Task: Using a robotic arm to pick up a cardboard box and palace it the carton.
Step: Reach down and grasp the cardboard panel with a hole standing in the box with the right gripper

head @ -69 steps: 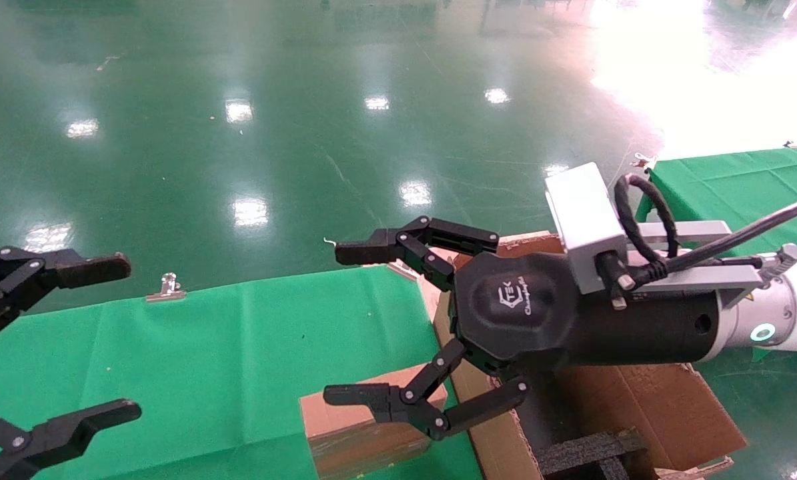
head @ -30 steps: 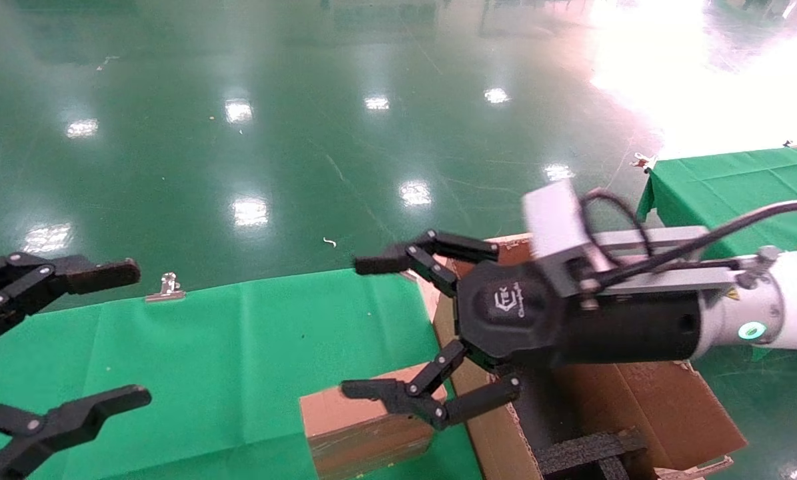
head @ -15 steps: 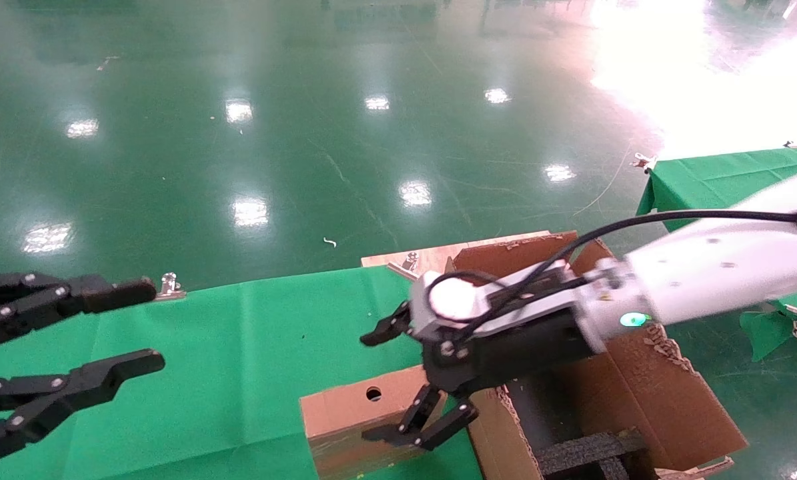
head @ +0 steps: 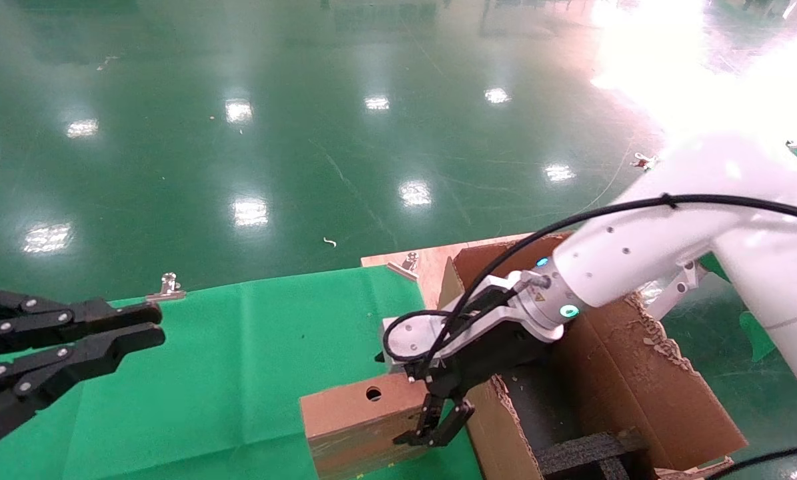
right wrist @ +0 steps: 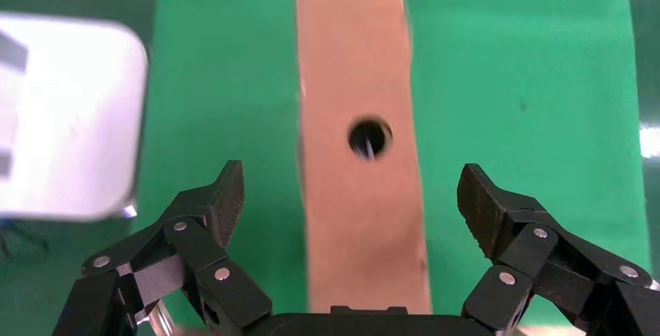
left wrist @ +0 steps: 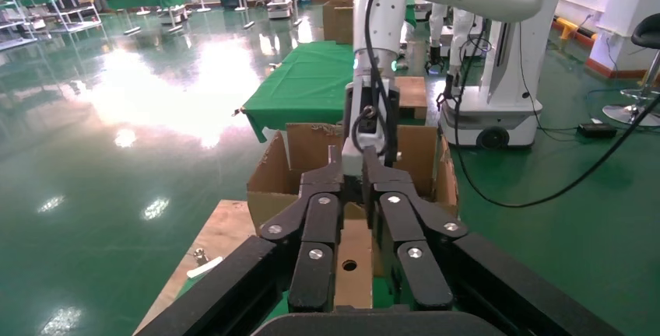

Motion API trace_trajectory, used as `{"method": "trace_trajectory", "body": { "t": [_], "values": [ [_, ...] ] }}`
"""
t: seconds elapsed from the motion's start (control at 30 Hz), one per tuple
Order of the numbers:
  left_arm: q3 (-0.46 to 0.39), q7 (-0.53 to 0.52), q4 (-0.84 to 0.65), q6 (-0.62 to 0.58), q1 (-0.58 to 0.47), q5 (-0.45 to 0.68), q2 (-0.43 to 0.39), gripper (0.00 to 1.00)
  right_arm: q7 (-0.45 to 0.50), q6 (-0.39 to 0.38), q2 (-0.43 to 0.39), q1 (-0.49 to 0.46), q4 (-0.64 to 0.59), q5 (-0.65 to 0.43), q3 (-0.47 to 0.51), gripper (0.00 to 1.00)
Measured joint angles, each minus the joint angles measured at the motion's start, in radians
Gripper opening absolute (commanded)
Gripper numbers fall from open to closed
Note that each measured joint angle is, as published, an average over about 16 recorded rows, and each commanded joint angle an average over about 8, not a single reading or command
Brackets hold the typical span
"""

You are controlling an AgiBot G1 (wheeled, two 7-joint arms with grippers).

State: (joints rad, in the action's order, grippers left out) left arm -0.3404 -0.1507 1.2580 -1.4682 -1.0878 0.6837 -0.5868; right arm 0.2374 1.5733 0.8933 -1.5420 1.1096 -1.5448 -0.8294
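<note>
The small brown cardboard box [head: 351,413] with a round hole in its top lies on the green cloth beside the carton [head: 645,393]. My white right arm reaches down over the box's carton-side end. The right gripper [head: 405,400] points down, open, one finger on each side of the box without touching it. The right wrist view shows the box [right wrist: 350,56] running between the spread fingers of that gripper [right wrist: 352,196]. My left gripper [head: 151,323] hovers at the table's left, fingers together, holding nothing. Its wrist view looks along the box [left wrist: 354,262] toward the carton [left wrist: 268,180].
Black foam inserts [head: 585,453] sit inside the carton, whose ragged flaps stand up. A metal clip [head: 167,287] holds the green tablecloth [head: 238,347] at its far edge. A wooden board [head: 425,263] lies behind the carton. Shiny green floor lies beyond.
The right arm swung from level to pointing down and lowered its open gripper over the box's end. The left gripper's fingers drew together from wide open.
</note>
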Motion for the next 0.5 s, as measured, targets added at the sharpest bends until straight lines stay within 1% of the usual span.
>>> {"method": "trace_trajectory", "body": {
  "t": [0.03, 0.07, 0.2, 0.23, 0.3, 0.33, 0.47, 0.5],
  "values": [
    [0.000, 0.000, 0.000, 0.000, 0.000, 0.000, 0.000, 0.00, -0.005, 0.000, 0.006, -0.009, -0.003, -0.011, -0.013, 1.00],
    [0.000, 0.000, 0.000, 0.000, 0.000, 0.000, 0.000, 0.09, -0.009, 0.000, 0.012, -0.018, -0.005, -0.022, -0.026, 1.00],
    [0.000, 0.000, 0.000, 0.000, 0.000, 0.000, 0.000, 0.59, -0.025, -0.001, 0.031, -0.046, -0.013, -0.054, -0.069, 1.00],
    [0.000, 0.000, 0.000, 0.000, 0.000, 0.000, 0.000, 0.71, -0.028, -0.002, 0.035, -0.052, -0.015, -0.059, -0.078, 0.93],
    [0.000, 0.000, 0.000, 0.000, 0.000, 0.000, 0.000, 0.96, -0.033, -0.002, 0.041, -0.061, -0.019, -0.065, -0.093, 0.69],
    [0.000, 0.000, 0.000, 0.000, 0.000, 0.000, 0.000, 1.00, -0.036, -0.003, 0.044, -0.065, -0.022, -0.067, -0.099, 0.57],
    [0.000, 0.000, 0.000, 0.000, 0.000, 0.000, 0.000, 1.00, -0.043, -0.004, 0.051, -0.076, -0.027, -0.072, -0.117, 0.07],
    [0.000, 0.000, 0.000, 0.000, 0.000, 0.000, 0.000, 1.00, -0.043, -0.004, 0.052, -0.078, -0.028, -0.073, -0.120, 0.02]
  ]
}}
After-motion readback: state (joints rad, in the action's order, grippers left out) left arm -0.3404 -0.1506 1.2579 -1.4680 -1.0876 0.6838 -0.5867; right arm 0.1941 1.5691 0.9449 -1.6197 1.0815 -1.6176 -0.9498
